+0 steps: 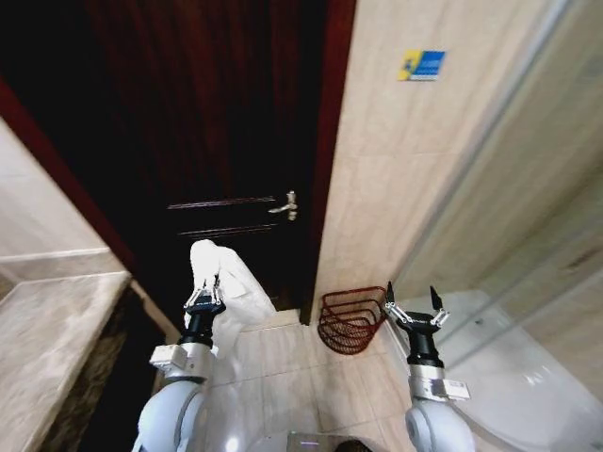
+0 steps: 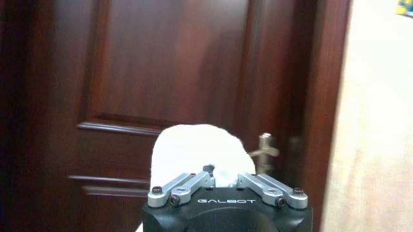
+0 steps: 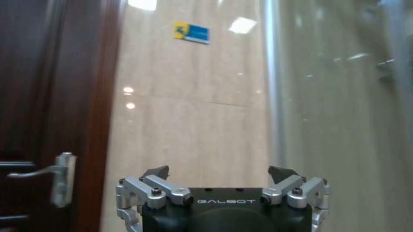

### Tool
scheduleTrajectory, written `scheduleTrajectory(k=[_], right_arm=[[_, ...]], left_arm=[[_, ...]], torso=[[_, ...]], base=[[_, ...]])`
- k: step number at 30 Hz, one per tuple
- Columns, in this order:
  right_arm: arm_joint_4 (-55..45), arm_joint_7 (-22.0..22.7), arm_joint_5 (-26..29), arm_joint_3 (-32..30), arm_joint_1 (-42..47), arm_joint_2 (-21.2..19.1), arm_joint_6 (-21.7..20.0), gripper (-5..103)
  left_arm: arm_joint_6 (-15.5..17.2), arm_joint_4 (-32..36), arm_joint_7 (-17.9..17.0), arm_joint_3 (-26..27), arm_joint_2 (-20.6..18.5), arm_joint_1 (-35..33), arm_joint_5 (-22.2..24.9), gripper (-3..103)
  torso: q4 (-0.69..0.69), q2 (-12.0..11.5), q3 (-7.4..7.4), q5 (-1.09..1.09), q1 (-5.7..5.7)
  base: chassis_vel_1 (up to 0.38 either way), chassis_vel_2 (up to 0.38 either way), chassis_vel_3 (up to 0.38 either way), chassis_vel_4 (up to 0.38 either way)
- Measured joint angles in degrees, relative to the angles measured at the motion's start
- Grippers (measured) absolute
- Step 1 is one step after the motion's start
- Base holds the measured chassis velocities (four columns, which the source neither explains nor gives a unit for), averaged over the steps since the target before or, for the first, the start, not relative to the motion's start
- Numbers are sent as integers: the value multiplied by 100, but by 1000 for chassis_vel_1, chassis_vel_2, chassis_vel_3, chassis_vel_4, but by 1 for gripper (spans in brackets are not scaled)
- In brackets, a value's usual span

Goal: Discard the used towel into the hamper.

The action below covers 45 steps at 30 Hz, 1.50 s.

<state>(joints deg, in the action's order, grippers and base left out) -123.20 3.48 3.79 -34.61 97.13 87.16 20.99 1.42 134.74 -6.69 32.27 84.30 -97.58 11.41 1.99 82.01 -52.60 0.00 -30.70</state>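
Nearest the head camera, the left gripper (image 1: 203, 297) is raised in front of the robot with its fingers clamped on a white towel (image 1: 226, 282), which bunches above the fingertips and drapes down to the right of the arm. In the left wrist view the towel (image 2: 193, 152) bulges up from between the closed fingers of the left gripper (image 2: 216, 176).

The hamper (image 1: 353, 320), a reddish-brown openwork basket, stands on the floor against the tiled wall (image 1: 396, 188), just right of the door frame and between the two arms. Its inside is partly shadowed; nothing can be made out in it.

The right gripper (image 1: 415, 313) is held up beside the hamper, its fingers spread wide and holding nothing; the right wrist view shows the right gripper (image 3: 219, 176) likewise.

Behind the towel stands a dark wooden door (image 1: 226, 122) with a metal handle (image 1: 285, 205). A blue and yellow sign (image 1: 421, 65) is on the wall. A glass panel (image 1: 509, 245) runs along the right, and a stone counter (image 1: 47, 330) is cut off at the left.
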Motion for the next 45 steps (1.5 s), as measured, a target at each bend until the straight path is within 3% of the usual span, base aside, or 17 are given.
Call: scheduleTrajectory(k=[12, 15, 17, 23, 26, 34, 45], right_arm=[[3, 3, -18, -18, 33, 1, 45, 100], [5, 6, -66, -8, 32, 13, 48, 100], [12, 9, -94, 1, 48, 23, 55, 100], [26, 16, -96, -28, 79, 17, 78, 100], [28, 26, -110, -39, 87, 15, 78, 100], [-1, 85, -78, -39, 166, 105, 23, 100], [-50, 55, -92, -86, 295, 139, 108, 100]], left_arm=[[-6, -162, 20, -94, 11, 21, -97, 6], [-85, -253, 207, -61, -17, 21, -173, 6], [-316, -435, 393, -19, -28, 62, -318, 6], [-435, -712, 464, -115, -11, 131, -381, 6], [-658, -979, 666, -176, -198, 231, -300, 6], [-593, -1568, 708, -317, -856, 641, 75, 6], [-661, -1936, 689, -507, -896, 1009, 140, 6]], torso=[[0, 0, 0, 0, 0], [0, 0, 0, 0, 0], [-3, 0, 0, 0, 0], [1, 0, 0, 0, 0], [1, 0, 0, 0, 0], [0, 0, 0, -1, 0], [0, 0, 0, 0, 0]], base=[[-123, -116, -117, -122], [-137, -127, -107, -111], [-90, -102, -101, -90], [-46, -31, -48, -32], [0, 0, 0, 0], [0, 0, 0, 0], [0, 0, 0, 0]])
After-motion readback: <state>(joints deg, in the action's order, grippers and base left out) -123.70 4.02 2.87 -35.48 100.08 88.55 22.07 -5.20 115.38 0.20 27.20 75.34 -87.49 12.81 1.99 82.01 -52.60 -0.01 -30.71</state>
